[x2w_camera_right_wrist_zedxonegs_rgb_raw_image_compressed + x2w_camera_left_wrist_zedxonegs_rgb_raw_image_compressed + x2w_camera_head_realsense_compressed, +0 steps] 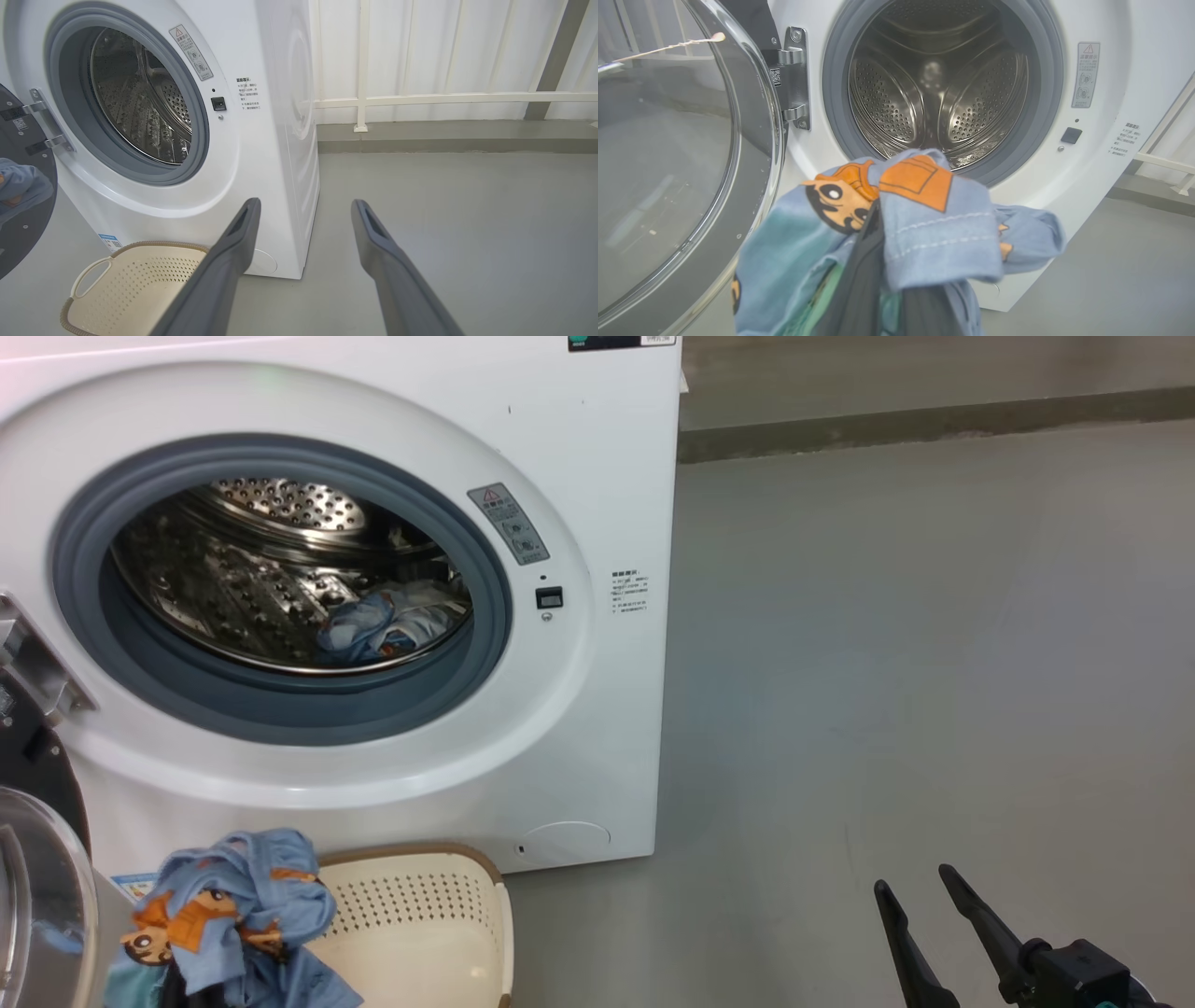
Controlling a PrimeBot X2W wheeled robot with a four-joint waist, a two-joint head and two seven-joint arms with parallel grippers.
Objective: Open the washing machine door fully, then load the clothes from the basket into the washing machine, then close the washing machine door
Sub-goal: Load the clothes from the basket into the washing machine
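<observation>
My left gripper (873, 242) clamps blue printed fabric clothes (934, 233), right gripper (304, 201) wide; I fear dangling folds snag the grey rubber gasket (1045, 107).

The big front-loading washing machine (597, 691) was white, its rubber gasket (280, 721) grey, its steel drum (215, 588) silvery and dotted with rows of holes. The round, glass-bowled washing machine door (668, 163) had a black rim. The soft clothes (934, 233) were pale blue, printed with orange-brown figures outlined in black. The small perforated plastic basket (420, 915) was cream with a brown rim, and the smooth floor (934, 663) was grey.
</observation>
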